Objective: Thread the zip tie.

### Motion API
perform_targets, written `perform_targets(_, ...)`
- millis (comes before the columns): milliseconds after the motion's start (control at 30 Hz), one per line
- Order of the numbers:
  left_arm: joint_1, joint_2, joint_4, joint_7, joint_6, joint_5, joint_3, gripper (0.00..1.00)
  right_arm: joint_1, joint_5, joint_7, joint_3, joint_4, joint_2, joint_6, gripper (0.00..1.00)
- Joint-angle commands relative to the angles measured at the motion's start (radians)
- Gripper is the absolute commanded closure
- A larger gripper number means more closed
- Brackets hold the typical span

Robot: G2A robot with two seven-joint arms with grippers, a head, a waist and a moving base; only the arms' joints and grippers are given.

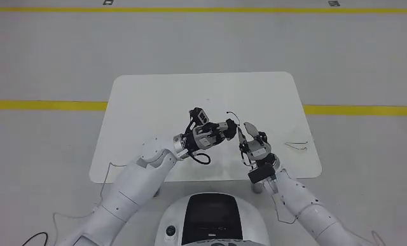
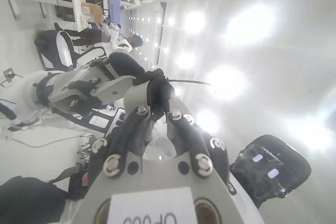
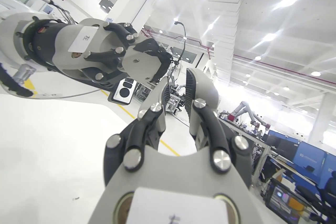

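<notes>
The left gripper was held above the near middle of the white table, its fingers pressed together on a black zip tie. In the left wrist view the gripper pinched the zip tie at its dark bunched end, and the thin tail ran out free beyond the fingertips. In the right wrist view the tail of the zip tie curved upward from the left gripper into open air. The right gripper hung just to the right of the left one, also off the table, with its fingers apart and nothing clamped between them. A thin wire-like piece lay flat on the table near its right edge, well apart from both grippers.
</notes>
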Motion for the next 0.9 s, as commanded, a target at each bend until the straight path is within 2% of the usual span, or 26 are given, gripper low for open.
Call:
perform_targets(0,0.0,0.0,0.0,0.0,0.0,0.0,0.0,1.0,0.003,0.0,0.0,-0.002,0.002,-0.001,-0.001,0.86)
perform_targets(167,0.0,0.0,0.0,0.0,0.0,0.0,0.0,1.0,0.011,0.0,0.003,-0.01,0.005,-0.004,-0.003,0.89)
perform_targets(600,0.0,0.0,0.0,0.0,0.0,0.0,0.0,1.0,0.021,0.0,0.002,-0.019,0.007,-0.007,0.001,0.87)
perform_targets(833,0.0,0.0,0.0,0.0,0.0,0.0,0.0,1.0,0.023,0.0,0.001,-0.022,0.006,-0.007,0.003,0.94)
perform_targets(867,0.0,0.0,0.0,0.0,0.0,0.0,0.0,1.0,0.023,0.0,0.0,-0.022,0.006,-0.007,0.004,0.98)
